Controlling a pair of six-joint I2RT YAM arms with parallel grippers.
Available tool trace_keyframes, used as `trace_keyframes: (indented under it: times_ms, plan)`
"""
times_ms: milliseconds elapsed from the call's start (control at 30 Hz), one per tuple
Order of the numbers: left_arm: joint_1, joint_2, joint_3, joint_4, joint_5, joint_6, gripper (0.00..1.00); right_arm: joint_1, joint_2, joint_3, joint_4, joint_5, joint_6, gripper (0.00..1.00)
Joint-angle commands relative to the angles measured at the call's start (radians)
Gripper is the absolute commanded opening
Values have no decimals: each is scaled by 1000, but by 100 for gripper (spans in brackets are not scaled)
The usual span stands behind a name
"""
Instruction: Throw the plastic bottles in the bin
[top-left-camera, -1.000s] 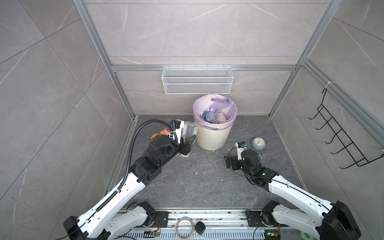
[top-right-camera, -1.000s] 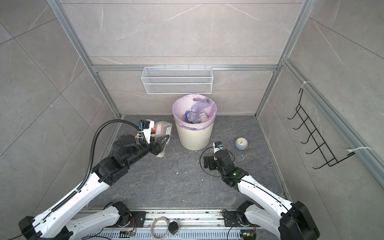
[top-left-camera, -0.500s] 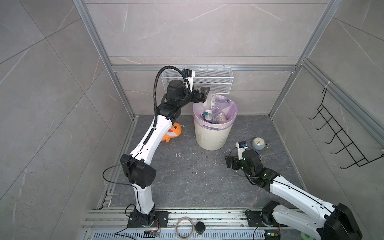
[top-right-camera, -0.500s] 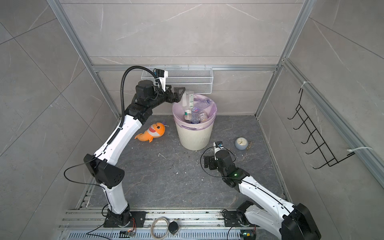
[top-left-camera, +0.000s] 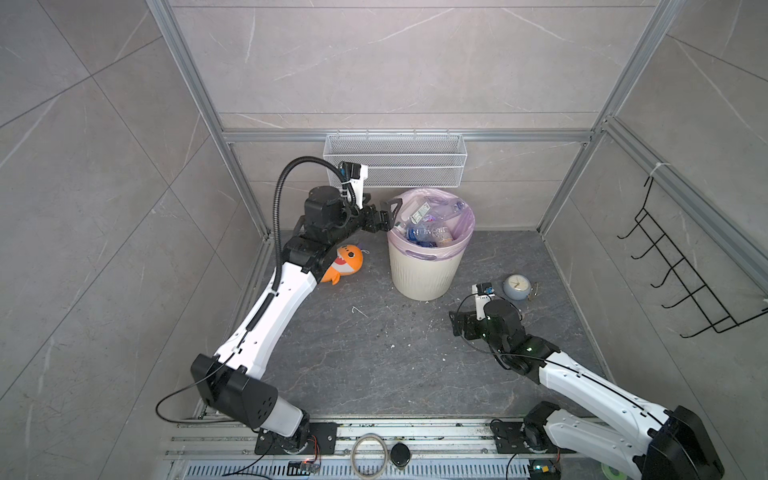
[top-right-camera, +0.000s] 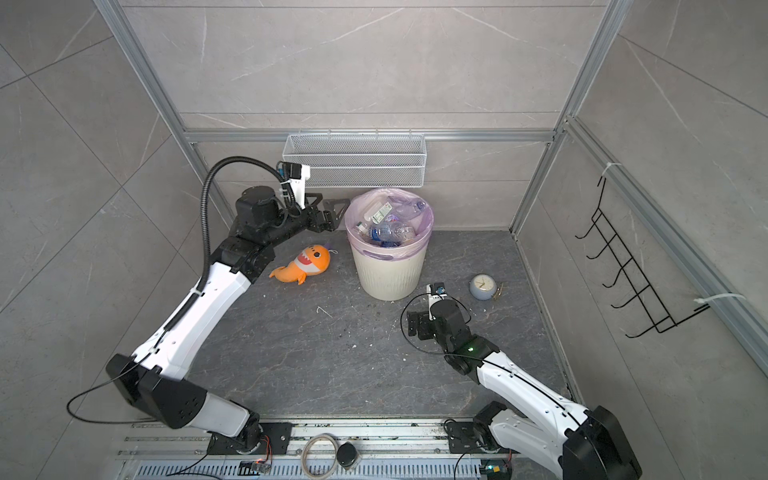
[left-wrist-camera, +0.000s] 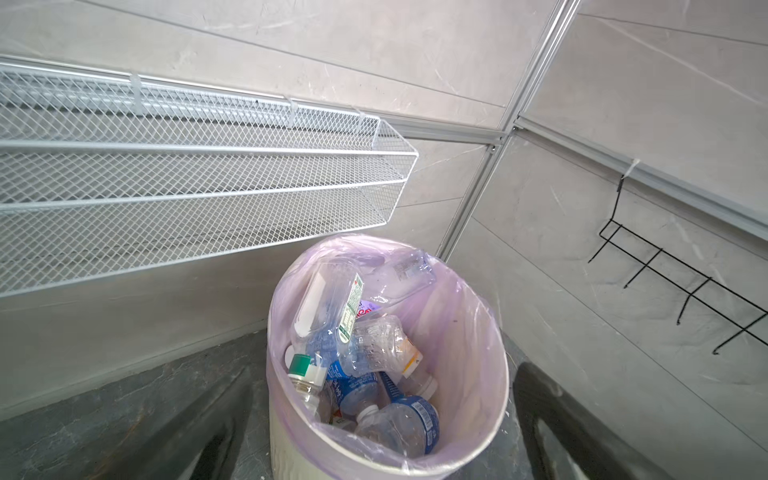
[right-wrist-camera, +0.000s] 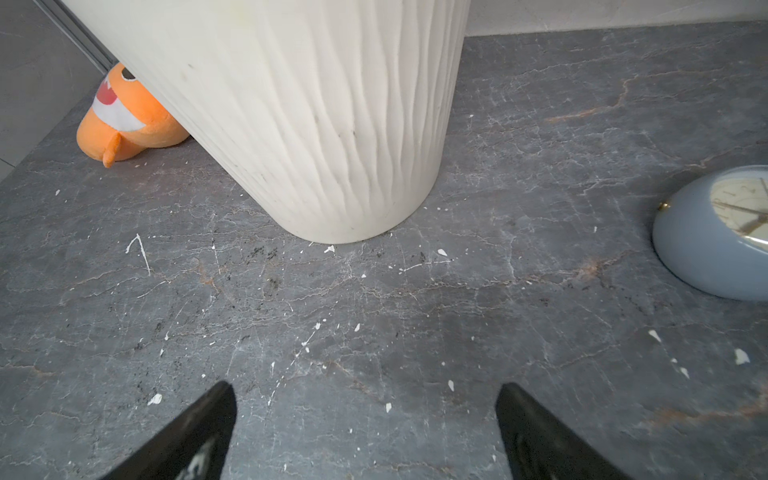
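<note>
Cream ribbed bin (top-left-camera: 424, 274) with lilac liner (top-left-camera: 467, 218), orange shark plush (top-left-camera: 349, 262), grey-blue clock (top-left-camera: 515, 286), dark veined floor (top-left-camera: 374, 353)

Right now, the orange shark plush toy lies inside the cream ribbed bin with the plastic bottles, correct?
No. The orange shark plush toy lies on the grey floor beside the cream ribbed bin; only the plastic bottles are inside. Both top views show it.

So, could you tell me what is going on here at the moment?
Plastic bottles are being binned: they lie piled inside the bin. The left jaws stand open and empty up by the bin's rim. The right jaws, also open and empty, hang low over the floor near the bin's foot. Only a shark toy and a clock lie on the floor; I see no bottle outside the bin.
</note>
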Motion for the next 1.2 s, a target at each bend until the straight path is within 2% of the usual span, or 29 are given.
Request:
trace_keyframes:
  times_ms: [0, 300, 567, 733, 1067, 1167]
  plan:
    - [4, -59, -82, 52, -25, -4, 100, 5, -6, 10, -4, 7, 17, 100]
    - [11, -195, -292, 81, -81, -16, 100, 6, 6, 20, -9, 27, 19, 100]
    - [46, -282, -501, 121, -150, -95, 100, 5, 4, 58, -47, 62, 12, 99]
    - [48, -337, -634, 161, -258, -134, 100, 5, 1, 93, -94, 95, 8, 100]
    - [48, -420, -853, 190, -456, -96, 100, 1, -27, 167, -207, 234, -8, 100]
    - [48, -460, -932, 241, -466, -81, 100, -2, -25, 196, -230, 265, -19, 100]
